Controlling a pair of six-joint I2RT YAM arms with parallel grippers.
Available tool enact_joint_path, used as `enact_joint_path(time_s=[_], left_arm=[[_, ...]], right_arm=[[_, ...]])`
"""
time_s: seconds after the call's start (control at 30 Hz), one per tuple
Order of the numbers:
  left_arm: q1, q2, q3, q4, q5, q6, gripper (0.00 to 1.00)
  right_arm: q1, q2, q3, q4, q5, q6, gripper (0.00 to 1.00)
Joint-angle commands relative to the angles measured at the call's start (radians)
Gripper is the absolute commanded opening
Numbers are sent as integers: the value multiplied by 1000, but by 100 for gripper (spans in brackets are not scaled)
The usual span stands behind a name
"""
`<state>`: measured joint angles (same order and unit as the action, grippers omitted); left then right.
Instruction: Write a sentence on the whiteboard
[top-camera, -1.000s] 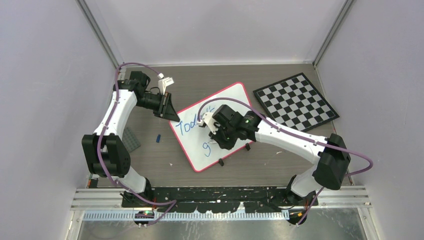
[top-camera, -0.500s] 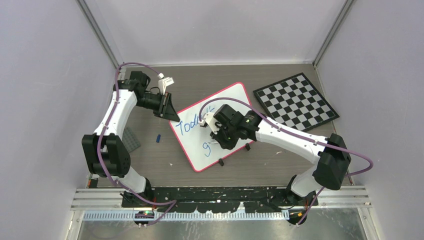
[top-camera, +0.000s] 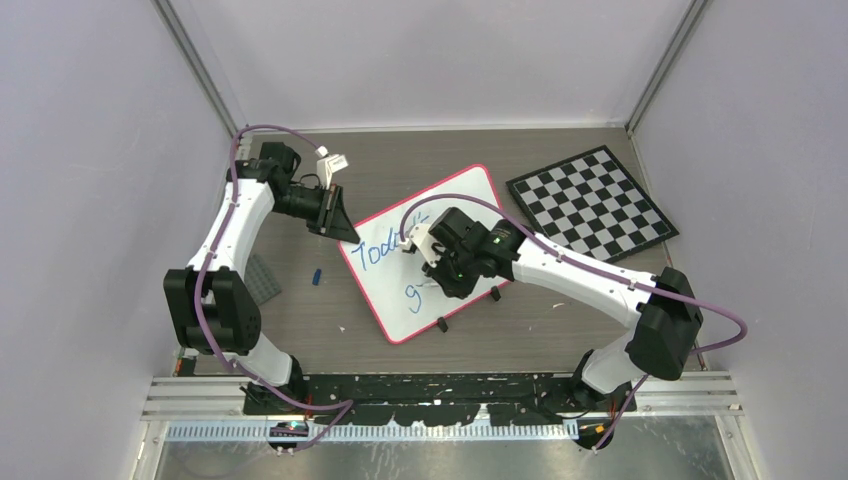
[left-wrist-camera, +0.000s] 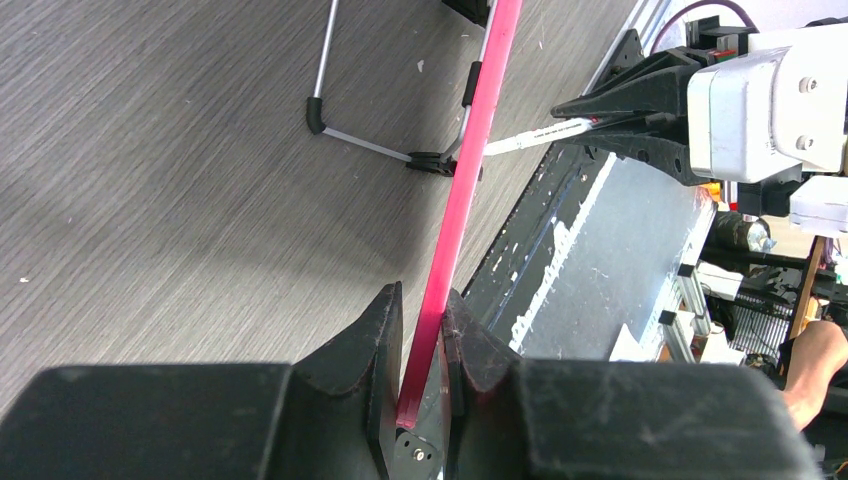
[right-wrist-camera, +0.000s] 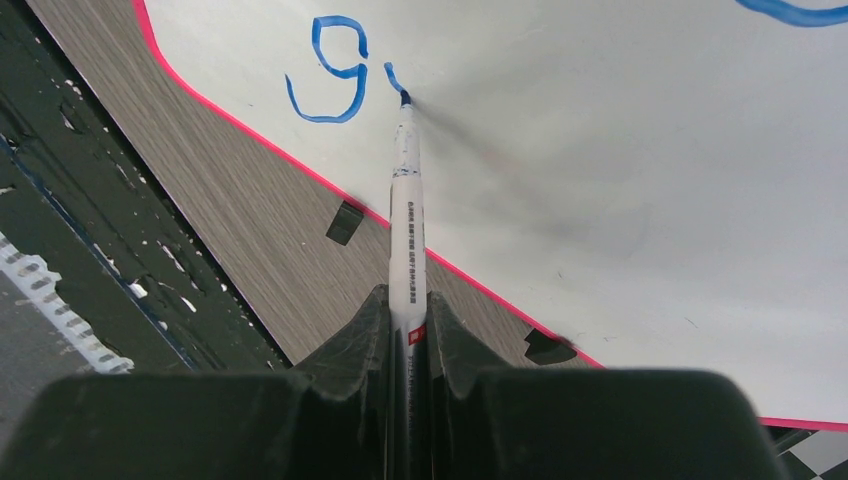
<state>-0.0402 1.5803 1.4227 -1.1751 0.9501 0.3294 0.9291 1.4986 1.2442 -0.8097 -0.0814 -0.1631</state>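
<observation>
The tabletop (top-camera: 300, 310) is a grey-brown wood-grain laminate, closed in on three sides by plain pale lilac walls, with metal uprights in the two far corners. A metal rail (top-camera: 440, 395) with black mounting plates runs along the near edge, where both arm bases are bolted.

The whiteboard (top-camera: 385, 285) is propped up at a tilt in the middle of the tabletop, turned at an angle so that one rounded corner points toward the left arm. Its pink-red frame is bright against the wood grain. Two small black clip feet (top-camera: 442, 324) sit on its near-right edge. Blue writing reads "Toda" on the upper line, with a "g" below.

The left end effector (top-camera: 340, 228) is clenched on the board's left corner. In the left wrist view the frame (left-wrist-camera: 462, 190) runs edge-on between its fingers (left-wrist-camera: 385, 325), and a thin wire stand (left-wrist-camera: 345, 130) rests on the wood beside it.

The right end effector (top-camera: 428, 275) is over the board's middle and grips a white marker (right-wrist-camera: 406, 200) tightly between its fingers (right-wrist-camera: 360, 330). The blue tip touches the white face (right-wrist-camera: 620, 130) just right of the "g", where a short new stroke starts.

A black-and-white checkerboard (top-camera: 590, 203) lies flat near the far-right corner, close to the whiteboard. A small blue item (top-camera: 316, 276) and a flat grey piece (top-camera: 262, 278) rest on the tabletop left of the board, near the left arm.
</observation>
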Motion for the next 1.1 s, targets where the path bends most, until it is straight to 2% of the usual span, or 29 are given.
enact_joint_path(time_s=[0.0,0.87,1.07], left_arm=[[-4,3,23,-1,-61,-10,0],[-4,0,18,0,-64,-5,0],[-6,1,18,0,-63,-6,0]], right_arm=[[-12,-16,11,4,30,-8,0],[34,-17,-64,12,14,13,0],[37,-22,0,-14,8,8,0]])
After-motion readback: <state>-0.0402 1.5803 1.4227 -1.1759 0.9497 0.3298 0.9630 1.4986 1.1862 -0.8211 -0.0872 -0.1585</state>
